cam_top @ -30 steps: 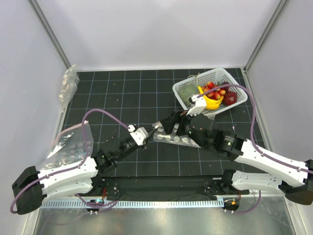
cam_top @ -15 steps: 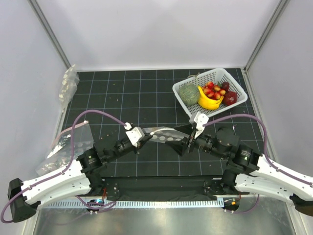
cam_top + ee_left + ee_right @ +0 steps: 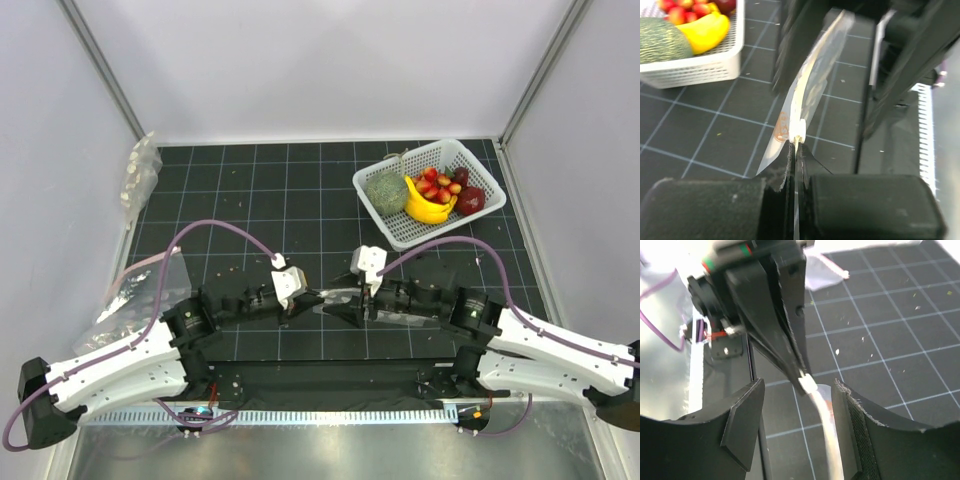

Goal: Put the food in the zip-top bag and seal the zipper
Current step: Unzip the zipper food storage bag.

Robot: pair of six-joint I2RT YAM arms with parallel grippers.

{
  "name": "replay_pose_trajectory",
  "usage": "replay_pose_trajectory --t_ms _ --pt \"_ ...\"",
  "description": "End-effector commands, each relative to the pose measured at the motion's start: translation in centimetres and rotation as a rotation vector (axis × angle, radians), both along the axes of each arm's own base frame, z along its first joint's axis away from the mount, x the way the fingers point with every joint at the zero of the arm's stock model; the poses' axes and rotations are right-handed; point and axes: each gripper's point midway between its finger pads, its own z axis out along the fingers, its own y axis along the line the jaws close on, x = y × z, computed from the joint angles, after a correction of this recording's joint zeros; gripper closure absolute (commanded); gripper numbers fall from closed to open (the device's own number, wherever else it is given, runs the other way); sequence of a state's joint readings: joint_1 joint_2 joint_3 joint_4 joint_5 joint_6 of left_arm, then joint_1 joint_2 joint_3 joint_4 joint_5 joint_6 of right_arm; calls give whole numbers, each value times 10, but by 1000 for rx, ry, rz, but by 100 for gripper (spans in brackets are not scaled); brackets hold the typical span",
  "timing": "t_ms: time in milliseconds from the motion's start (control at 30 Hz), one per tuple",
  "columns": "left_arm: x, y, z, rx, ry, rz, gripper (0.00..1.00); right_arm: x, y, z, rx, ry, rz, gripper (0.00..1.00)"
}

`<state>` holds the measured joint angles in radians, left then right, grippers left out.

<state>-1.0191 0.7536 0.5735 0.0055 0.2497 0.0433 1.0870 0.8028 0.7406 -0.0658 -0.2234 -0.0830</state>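
The dark gridded table [image 3: 250, 190] carries a white basket [image 3: 474, 163] at its far right, well apart from where my two arms meet near the front middle. There the dotted bag [image 3: 816, 82] stands on edge between them, its long axis running from one gripper to the other. My left gripper [image 3: 796, 150] is pinched tight on the bag's near end. My right gripper [image 3: 799, 386] is spread, one finger on either side of the plastic, holding nothing.

The red fruit [image 3: 438, 184] lies in the basket, beyond and to the right of my right gripper, so that arm is nearer to fetch it. The overhead view gives that bearing, and the right wrist view shows the finger gap the overhead hides. I cannot tell whether the zipper [image 3: 805, 97] is parted.
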Motion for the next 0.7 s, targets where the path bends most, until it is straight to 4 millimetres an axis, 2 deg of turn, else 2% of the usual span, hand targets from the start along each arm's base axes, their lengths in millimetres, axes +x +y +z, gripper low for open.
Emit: replay_pose_trajectory --t_ms 0,100,200,400,500,667 --pt "-18 -7 26 -65 16 -95 100 -1 4 15 28 -68 34 38" --pt "-24 -8 28 -73 20 -130 100 -2 6 14 25 -69 43 39" --pt "-27 -9 28 -73 23 -148 100 -3 6 14 19 -63 48 49" --pt "-32 -9 31 -80 21 -174 100 -3 4 15 20 -62 46 44" --pt "-34 -8 33 -88 17 -180 100 -4 4 15 21 -66 48 47" --pt "-35 -6 37 -99 8 -184 100 -7 5 15 17 -61 70 48"
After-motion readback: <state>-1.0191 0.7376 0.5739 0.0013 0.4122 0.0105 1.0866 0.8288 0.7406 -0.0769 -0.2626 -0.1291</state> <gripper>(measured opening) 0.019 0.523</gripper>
